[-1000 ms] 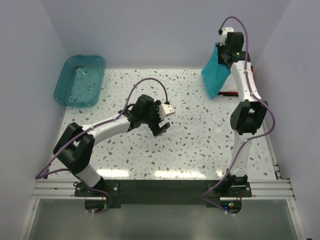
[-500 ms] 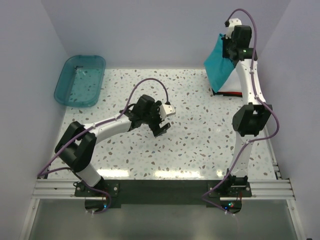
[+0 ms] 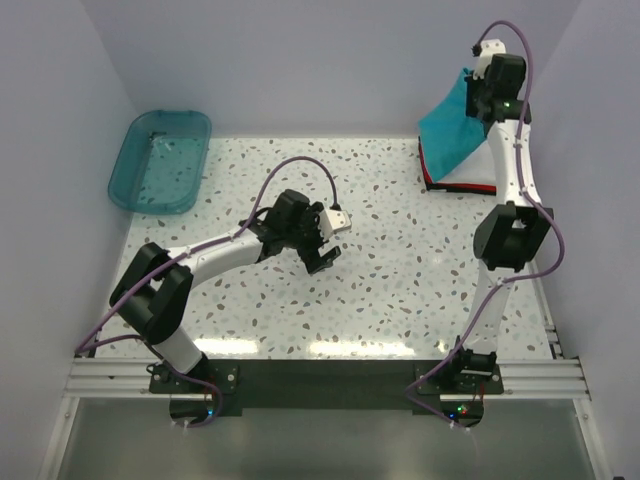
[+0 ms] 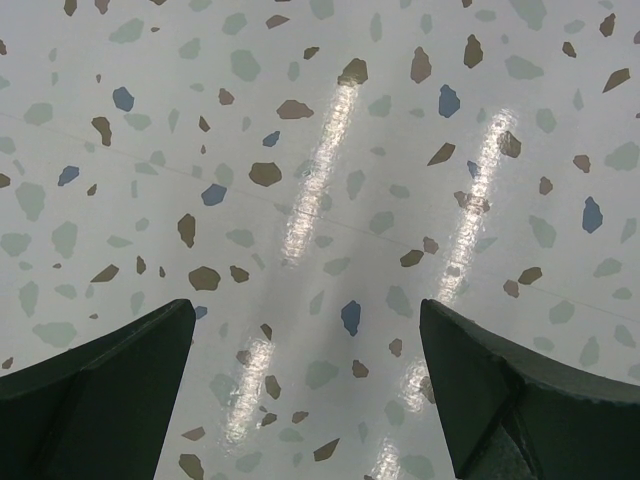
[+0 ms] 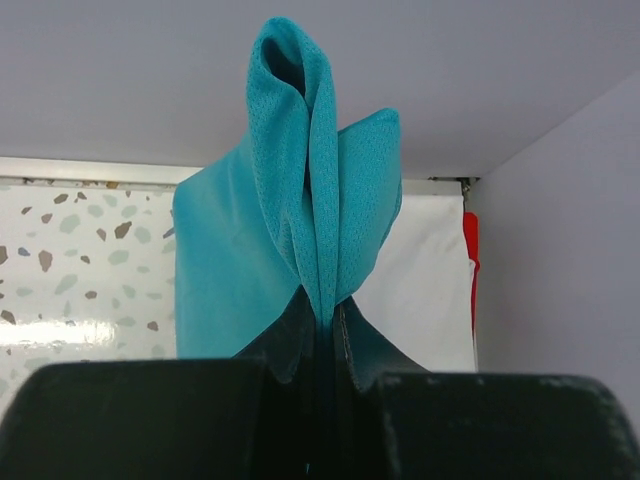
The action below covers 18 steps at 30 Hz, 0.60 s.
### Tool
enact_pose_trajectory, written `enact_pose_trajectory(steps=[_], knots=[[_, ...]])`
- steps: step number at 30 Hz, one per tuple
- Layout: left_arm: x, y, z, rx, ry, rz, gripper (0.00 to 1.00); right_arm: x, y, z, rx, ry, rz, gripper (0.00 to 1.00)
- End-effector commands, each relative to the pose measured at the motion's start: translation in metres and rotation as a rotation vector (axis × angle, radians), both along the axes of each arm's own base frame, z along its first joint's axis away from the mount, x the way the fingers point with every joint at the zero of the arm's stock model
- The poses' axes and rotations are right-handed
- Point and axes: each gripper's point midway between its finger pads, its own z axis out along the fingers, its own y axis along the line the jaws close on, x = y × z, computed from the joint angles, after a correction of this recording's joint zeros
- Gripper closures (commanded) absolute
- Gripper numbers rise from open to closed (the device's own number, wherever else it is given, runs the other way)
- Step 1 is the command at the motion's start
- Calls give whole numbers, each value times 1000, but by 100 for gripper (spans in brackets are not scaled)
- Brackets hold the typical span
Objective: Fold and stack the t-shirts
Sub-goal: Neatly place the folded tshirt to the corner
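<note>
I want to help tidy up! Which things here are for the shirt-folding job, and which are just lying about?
For the job:
soft teal-blue cloth t-shirt, hanging pinched in the right gripper
flat white cloth t-shirt
red cloth t-shirt, only its edge showing beside the white one

Just lying about:
translucent teal rectangular plastic bin, far left

Lab test booth: plain white walls [image 3: 300, 70], speckled tabletop [image 3: 400, 280], aluminium rail [image 3: 110, 378]
</note>
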Motion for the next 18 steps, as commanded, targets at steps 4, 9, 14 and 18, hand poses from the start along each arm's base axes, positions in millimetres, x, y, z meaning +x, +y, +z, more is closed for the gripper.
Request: enact_pose_trajectory(steps=[4, 9, 14, 18], knots=[[9, -8, 17, -33, -37, -20, 0, 22, -12, -6, -51, -52, 33, 100], [9, -7, 17, -23, -40, -22, 0, 30, -26, -17, -76, -56, 23, 100], [9, -5, 15, -16, -39, -21, 0, 34, -42, -31, -90, -42, 3, 100], [11, -7, 16, -13, -42, -25, 0, 36, -53, -40, -103, -36, -6, 100]])
